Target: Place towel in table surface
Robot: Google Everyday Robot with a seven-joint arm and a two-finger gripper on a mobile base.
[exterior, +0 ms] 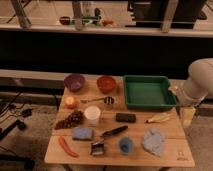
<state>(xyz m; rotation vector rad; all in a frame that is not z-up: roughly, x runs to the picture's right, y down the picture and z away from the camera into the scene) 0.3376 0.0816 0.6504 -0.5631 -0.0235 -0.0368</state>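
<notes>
Gripper (186, 115) hangs at about three o'clock from the table's centre, just off the right edge of the wooden table (175, 131), below the white arm (200, 80) and beside the green tray (148, 91). It is released and not holding anything.

The light blue towel (153, 141) lies crumpled on the table surface at roughly five o'clock (near the front right corner), apart from the gripper and resting flat on the wood. At its nine o'clock stands a small blue cup (125, 145), and at its twelve o'clock lies a yellowish object (159, 118) that may be a banana.

Judging by how things lie, the placing step looks done or all but done, since the towel is on the table with nothing gripping it. The next move probably calls only for lifting the arm clear, without brushing the tray's rim or dragging the cloth.
</notes>
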